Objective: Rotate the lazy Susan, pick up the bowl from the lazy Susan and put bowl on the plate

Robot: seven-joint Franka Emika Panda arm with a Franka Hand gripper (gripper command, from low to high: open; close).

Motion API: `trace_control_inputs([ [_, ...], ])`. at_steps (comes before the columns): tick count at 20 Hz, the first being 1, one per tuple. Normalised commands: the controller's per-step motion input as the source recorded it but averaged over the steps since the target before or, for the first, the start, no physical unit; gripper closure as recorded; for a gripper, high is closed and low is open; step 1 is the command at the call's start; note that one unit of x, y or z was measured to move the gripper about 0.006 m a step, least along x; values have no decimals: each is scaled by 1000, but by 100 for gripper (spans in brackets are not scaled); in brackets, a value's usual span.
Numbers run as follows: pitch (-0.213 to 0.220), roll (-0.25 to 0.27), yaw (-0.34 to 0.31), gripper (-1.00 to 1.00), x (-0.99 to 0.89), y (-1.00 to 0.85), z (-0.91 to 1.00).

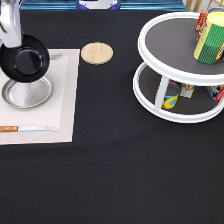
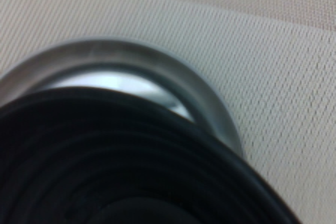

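The glossy black ribbed bowl (image 1: 24, 58) hangs tilted in the air at the exterior view's upper left, off the white two-tier lazy Susan (image 1: 170, 37) on the right. My gripper (image 1: 11, 43) is shut on the bowl's far rim and holds it just above the silver plate (image 1: 46, 96), overlapping the plate's upper edge. In the wrist view the bowl (image 2: 112, 165) fills the lower part and the plate's rim (image 2: 202, 100) shows right beyond it.
The plate lies on a pale placemat (image 1: 62, 100) with a knife (image 1: 25, 128) along its lower edge. A round wooden coaster (image 1: 97, 53) lies to the mat's right. A green-yellow can (image 1: 209, 40) and several small cans (image 1: 170, 95) stand on the lazy Susan.
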Motion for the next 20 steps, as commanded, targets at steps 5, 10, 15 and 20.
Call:
trace_control_inputs([
  [5, -3, 0, -130, 100, 218, -196, -401],
  [10, 40, -21, -49, 100, 343, 253, -247],
  [15, 58, -10, -33, 100, 351, 134, -211],
  [20, 93, 4, -26, 100, 519, -230, -224],
])
